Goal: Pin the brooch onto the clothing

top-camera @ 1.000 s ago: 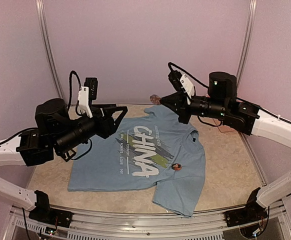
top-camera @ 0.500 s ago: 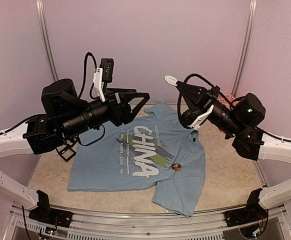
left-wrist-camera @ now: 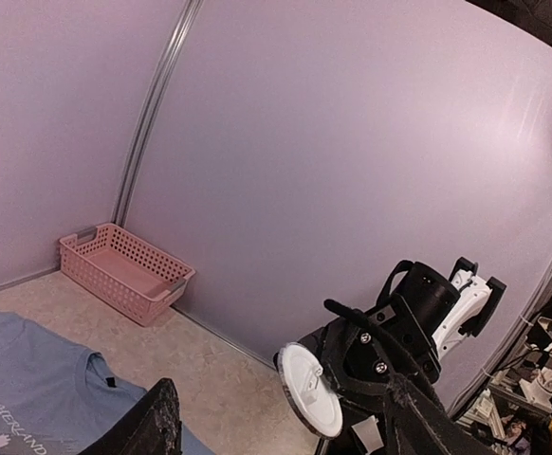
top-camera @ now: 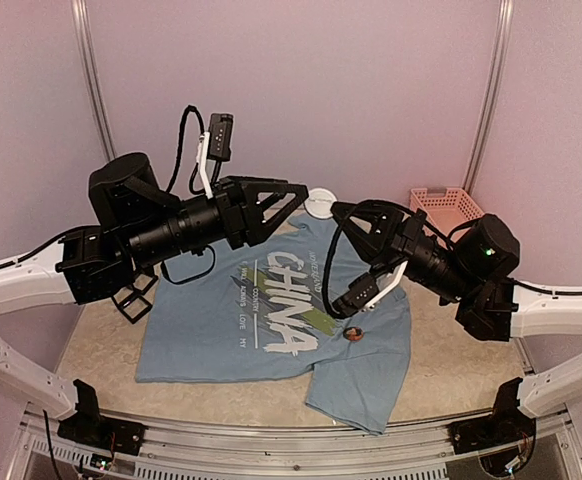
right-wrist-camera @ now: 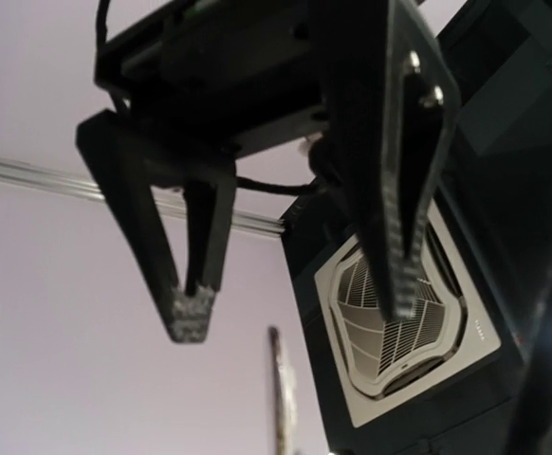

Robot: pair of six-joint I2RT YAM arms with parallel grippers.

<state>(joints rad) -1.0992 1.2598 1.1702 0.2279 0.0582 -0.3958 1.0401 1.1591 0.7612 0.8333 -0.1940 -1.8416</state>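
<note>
The clothing (top-camera: 221, 330), a light blue T-shirt with white "CHINA" lettering, lies flat on the table, and its collar shows in the left wrist view (left-wrist-camera: 20, 398). Both arms are raised above its collar end. My right gripper (top-camera: 337, 208) is shut on the brooch (top-camera: 321, 203), a round white disc. The left wrist view shows the brooch's pale back with a small clasp (left-wrist-camera: 311, 389). In the right wrist view the brooch (right-wrist-camera: 281, 398) is a thin, edge-on sliver. My left gripper (top-camera: 291, 208) faces it, open, its fingers (right-wrist-camera: 191, 313) spread on either side and holding nothing.
A small dark round badge (top-camera: 353, 334) lies on the shirt's right chest. A pink perforated basket (top-camera: 446, 205) stands at the back right by the wall (left-wrist-camera: 124, 275). Purple walls enclose the table on three sides.
The right arm rose and turned its gripper far round, bringing the brooch in front of the left gripper. The left gripper rose, reached further right and opened wider.
</note>
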